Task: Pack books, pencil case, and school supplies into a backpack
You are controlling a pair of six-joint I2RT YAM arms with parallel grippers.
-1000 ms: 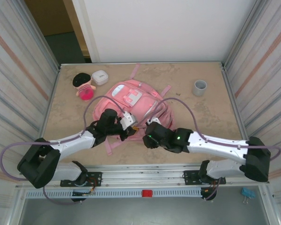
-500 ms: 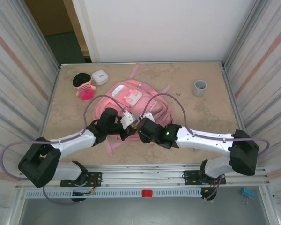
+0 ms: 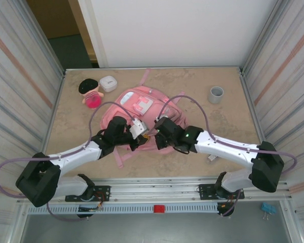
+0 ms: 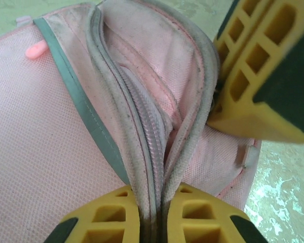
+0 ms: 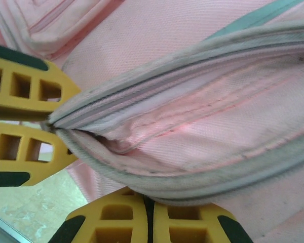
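Observation:
The pink backpack (image 3: 139, 104) lies flat mid-table, its mouth toward me. My left gripper (image 3: 143, 135) is shut on the grey piped rim and zip edge of that mouth, which runs up from between its yellow fingers (image 4: 157, 195). My right gripper (image 3: 157, 135) is shut too, pinching the opposite grey rim (image 5: 192, 182) at its tips (image 5: 148, 197). The two grippers sit close together, with the right one's fingers (image 4: 258, 71) just to the right of the left's. A small white stick-like item (image 3: 211, 158), the school supplies, lies beside my right forearm. The books and pencil case are out of view.
A black-haired pink doll (image 3: 91, 92) and a small white box (image 3: 108, 83) sit at the back left. A grey cup (image 3: 216, 94) stands at the back right. Metal walls close in both sides of the table (image 3: 228, 121).
My right gripper has swung forward onto the backpack's rim and gone from open to shut. The left gripper has kept its hold in place.

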